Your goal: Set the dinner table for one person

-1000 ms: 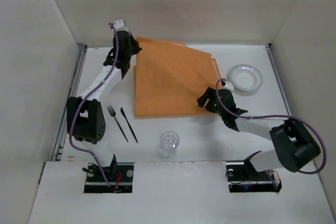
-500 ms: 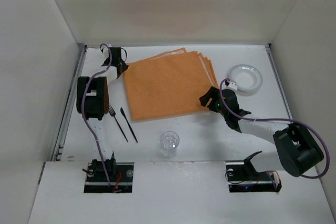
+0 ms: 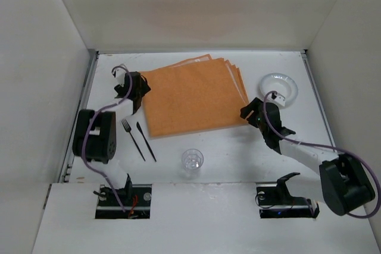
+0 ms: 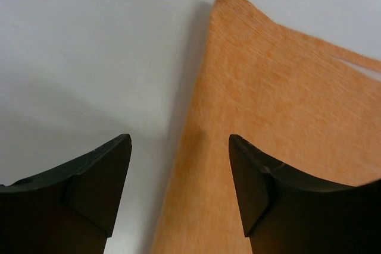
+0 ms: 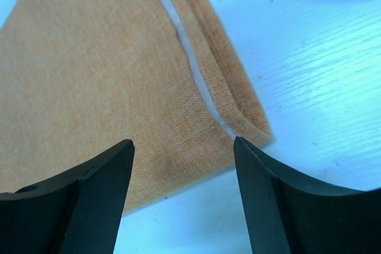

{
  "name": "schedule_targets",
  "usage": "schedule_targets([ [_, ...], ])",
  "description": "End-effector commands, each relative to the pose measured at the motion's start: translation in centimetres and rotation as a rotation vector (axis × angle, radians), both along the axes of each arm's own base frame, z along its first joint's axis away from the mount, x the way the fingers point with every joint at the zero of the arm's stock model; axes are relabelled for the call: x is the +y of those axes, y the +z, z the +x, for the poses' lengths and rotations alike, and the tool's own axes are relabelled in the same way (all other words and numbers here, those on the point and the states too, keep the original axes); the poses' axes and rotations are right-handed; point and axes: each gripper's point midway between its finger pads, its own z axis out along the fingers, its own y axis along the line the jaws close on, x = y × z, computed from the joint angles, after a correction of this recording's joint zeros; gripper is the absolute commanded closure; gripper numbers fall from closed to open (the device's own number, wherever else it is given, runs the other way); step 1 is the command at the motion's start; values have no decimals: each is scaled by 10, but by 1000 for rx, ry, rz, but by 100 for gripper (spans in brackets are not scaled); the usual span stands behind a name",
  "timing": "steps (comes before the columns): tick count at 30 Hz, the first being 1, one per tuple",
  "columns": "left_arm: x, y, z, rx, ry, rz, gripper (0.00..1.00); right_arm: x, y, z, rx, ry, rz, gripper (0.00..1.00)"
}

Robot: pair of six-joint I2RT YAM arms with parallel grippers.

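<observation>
Desk, matte white with thin grey edge strips, fills the floor of a white-walled enclosure and carries everything; both arm bases sit at its near edge. Nearest those bases stands a clear drinking glass, upright, near the middle of the desk. To its left lie a black fork and a black knife, side by side without touching, both slanted, with the fork's tines at the far end.

Farther in on the right, the right hand hangs over the near right corner of an orange cloth mat. In the right wrist view this hand is released, with its two dark fingers spread wide and nothing between them. The corner of the mat lies below the gap, and stacked folded layers show along its edge.

On the left, the left hand sits at the mat's left edge. Seen from its wrist, this hand is also released and grips nothing, with one finger above bare desk and the other above the mat.

The mat lies flat, turned at a slant to the desk's edges. A round white dish rests near its far right side, clear of the cloth.
</observation>
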Motion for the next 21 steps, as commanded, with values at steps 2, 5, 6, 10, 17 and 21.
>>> schedule_targets([
  [2,-23,59,-32,-214,31,25,34,-15,17,-3,-37,-70,-12,28],
  [5,-41,38,-63,-138,-22,36,34,-13,11,-7,-7,-59,-4,35],
  [6,-44,33,-70,-116,-32,36,35,-9,8,-9,4,-46,11,37],
  [10,-51,17,-93,-63,-46,28,39,10,-9,-17,68,12,101,40],
  [17,-48,-10,-100,-14,-21,39,44,24,-33,-16,160,15,146,31],
  [21,-57,-20,-88,-9,-44,5,70,34,-42,-8,178,25,182,46],
])
